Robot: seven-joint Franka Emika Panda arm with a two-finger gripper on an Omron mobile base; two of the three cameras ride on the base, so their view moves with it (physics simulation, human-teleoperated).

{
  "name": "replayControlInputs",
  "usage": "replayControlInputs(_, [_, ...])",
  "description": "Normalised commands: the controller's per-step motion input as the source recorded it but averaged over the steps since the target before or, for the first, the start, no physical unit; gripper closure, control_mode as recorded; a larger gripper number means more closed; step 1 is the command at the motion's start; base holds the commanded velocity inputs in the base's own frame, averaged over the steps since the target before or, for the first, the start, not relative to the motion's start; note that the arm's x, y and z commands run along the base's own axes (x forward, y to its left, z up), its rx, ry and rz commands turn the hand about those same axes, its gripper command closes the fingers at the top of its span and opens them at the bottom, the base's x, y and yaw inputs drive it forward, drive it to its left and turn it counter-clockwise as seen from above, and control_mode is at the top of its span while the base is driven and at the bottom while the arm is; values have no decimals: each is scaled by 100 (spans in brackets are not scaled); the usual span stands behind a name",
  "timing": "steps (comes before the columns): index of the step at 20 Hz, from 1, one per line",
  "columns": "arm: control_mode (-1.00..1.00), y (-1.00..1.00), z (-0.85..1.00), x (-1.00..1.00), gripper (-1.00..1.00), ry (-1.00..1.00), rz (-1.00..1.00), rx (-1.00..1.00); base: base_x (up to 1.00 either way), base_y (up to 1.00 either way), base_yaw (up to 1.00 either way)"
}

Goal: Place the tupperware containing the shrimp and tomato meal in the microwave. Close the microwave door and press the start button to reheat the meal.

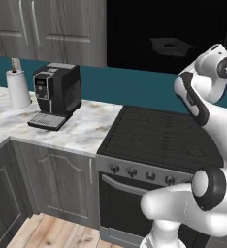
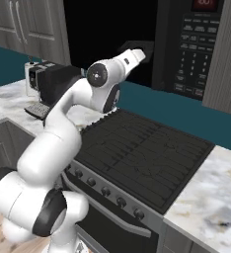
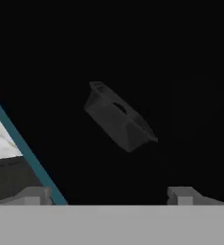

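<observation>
In the left base view, a white paper towel roll (image 1: 18,89) is standing at the far left on the marble counter (image 1: 86,128), and just to its right a black coffee machine (image 1: 55,94) is sitting against the teal wall. Further to the right, the black stove (image 1: 159,138) is taking the middle of the scene, with a row of round knobs on its front edge. Above the stove, the microwave (image 1: 135,29) is showing its dark cavity, and the tupperware (image 1: 170,47) is lying inside it, low in the cavity and looking dark grey in the shadow. I cannot tell what is lying inside the container, because the cavity is too dark. At the right side, the white arm (image 1: 202,97) is rising and bending toward the cavity. In the right base view, the same arm (image 2: 63,128) is reaching up from the lower left toward the tupperware (image 2: 137,47), and to the right of the cavity a black keypad panel (image 2: 196,44) is showing a small red display at its top. In the hand view, the tupperware (image 3: 118,117) is appearing tilted, well ahead of the gripper (image 3: 109,197). The 2 finger tips (image 3: 35,196) are standing wide apart at the bottom, and the gripper is holding nothing and touching nothing.
</observation>
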Motion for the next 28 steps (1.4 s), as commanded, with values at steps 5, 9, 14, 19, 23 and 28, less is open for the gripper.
replayControlInputs(5, [-100, 2, 35, -100, -100, 8, 0, 0, 0, 0, 0])
replayControlInputs(9, [-100, -19, 16, -99, -100, 1, 0, 0, 0, 0, 0])
replayControlInputs(14, [-100, -64, -2, -74, -100, -2, 3, 0, 0, 0, 0])
replayControlInputs(19, [-100, -56, -16, -50, -100, 0, 0, 0, 0, 0, 0])
replayControlInputs(23, [-100, -51, -2, -16, -100, 0, 8, 0, 0, 0, 0])
replayControlInputs(28, [-100, -22, -4, -2, -100, -1, 12, -1, 0, 0, 0])
